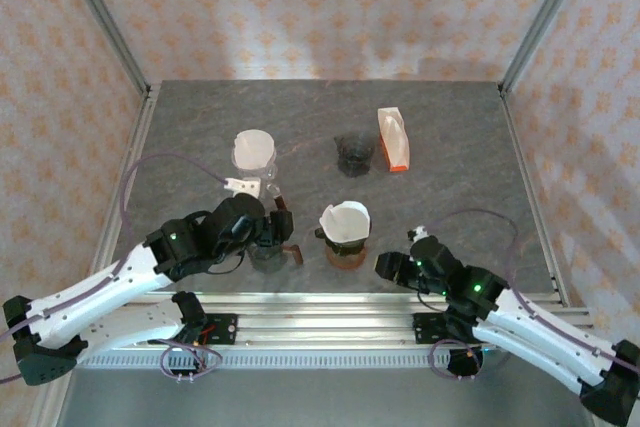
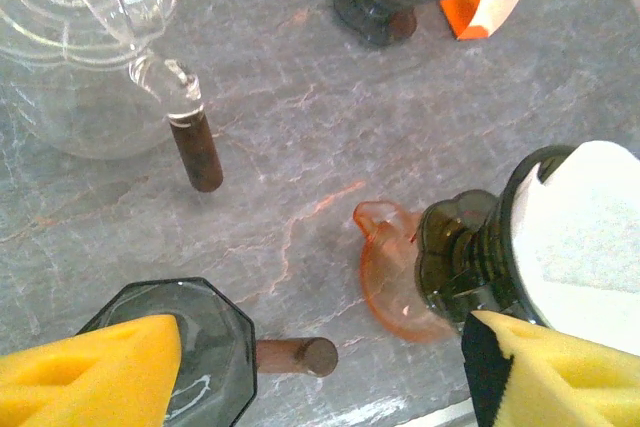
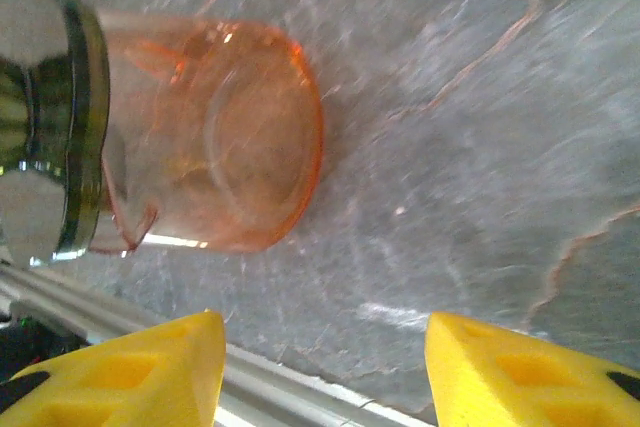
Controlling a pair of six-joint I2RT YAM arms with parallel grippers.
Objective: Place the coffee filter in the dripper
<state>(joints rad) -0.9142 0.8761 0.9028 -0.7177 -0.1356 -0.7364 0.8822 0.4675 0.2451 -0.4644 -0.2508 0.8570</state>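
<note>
The white filter is seen seated in the dark dripper, which is perched on an orange jug. The left gripper is spread wide with nothing held, one finger just beside the dripper. The right gripper is likewise spread and empty, near the jug. The dripper could be knocked off, or the filter dislodged, if either arm were swung sideways (the stack looks top-heavy). Everything is set on a grey marbled table, enclosed by floral-papered walls.
</note>
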